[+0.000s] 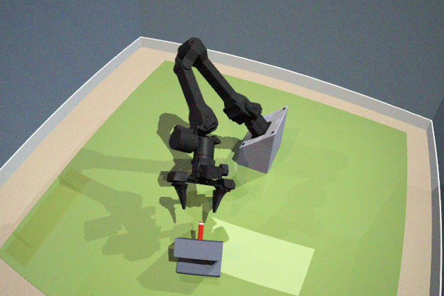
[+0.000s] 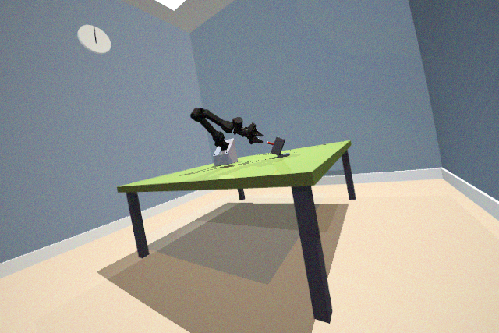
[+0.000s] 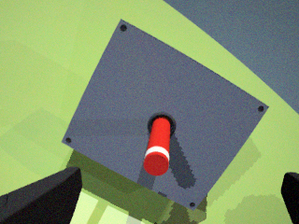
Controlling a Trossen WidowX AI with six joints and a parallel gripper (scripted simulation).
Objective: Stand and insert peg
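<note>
The red peg [image 1: 200, 231] [image 2: 270, 143] [image 3: 160, 137] sticks out of the hole [image 3: 169, 118] in the face of the sloped panel [image 1: 198, 248] [image 2: 277, 146] [image 3: 109, 93]. Its white-banded end points outward, toward the arm. How deep its plain end sits is hidden inside the panel. My gripper [image 1: 199, 210] [image 2: 262, 138] is wide open and empty, a short way back from the peg's outer end and not touching it. In the wrist view its two dark fingers show at the lower left and right edges, with the peg between and beyond them.
The arm's grey wedge-shaped base [image 1: 256, 154] [image 2: 225, 157] stands on the green table [image 1: 358, 178] [image 2: 242, 181] behind the gripper. The panel's foot [image 1: 198, 268] rests on the table under the sloped plate.
</note>
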